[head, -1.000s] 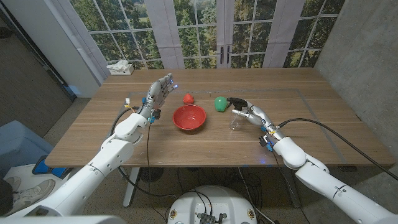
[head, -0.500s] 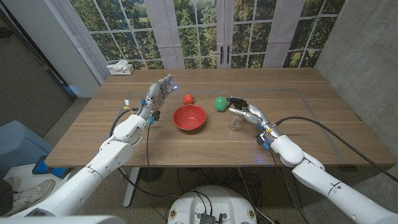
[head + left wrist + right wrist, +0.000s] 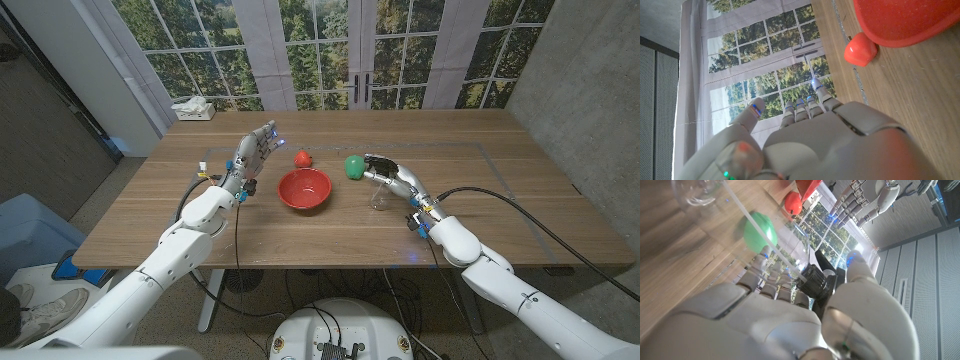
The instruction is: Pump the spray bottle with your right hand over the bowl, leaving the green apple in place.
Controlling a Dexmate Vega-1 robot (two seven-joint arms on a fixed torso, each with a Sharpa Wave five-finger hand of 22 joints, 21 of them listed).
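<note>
My left robot hand (image 3: 255, 152) stood at about half past ten from the bowl (image 3: 304, 188), fingers apart and upright, holding nothing. Just past it, at twelve o'clock from the bowl, lay a small red fruit (image 3: 302, 158). The bowl itself sat near the middle of the bench (image 3: 140, 220), open side up.

The apple (image 3: 354, 166) lay at about two o'clock from the bowl, resting on the bench, just beside my right robot hand (image 3: 392, 178). That robot hand was wrapped around the clear bottle (image 3: 381, 198), fingers closed about its neck below the black pump head (image 3: 819, 280); the bottle's base looked to be on or just above the bench, though I could not tell which. Its long axis ran roughly upright, with the dip tube (image 3: 765, 240) showing through the clear wall in the right wrist view.

What mattered for the coming move was that the bowl lay at nine o'clock from my right robot hand, near, with the apple off that line toward eleven. I judged the bottle had to travel sideways to the bowl, passing in front of the apple without brushing it.
</note>
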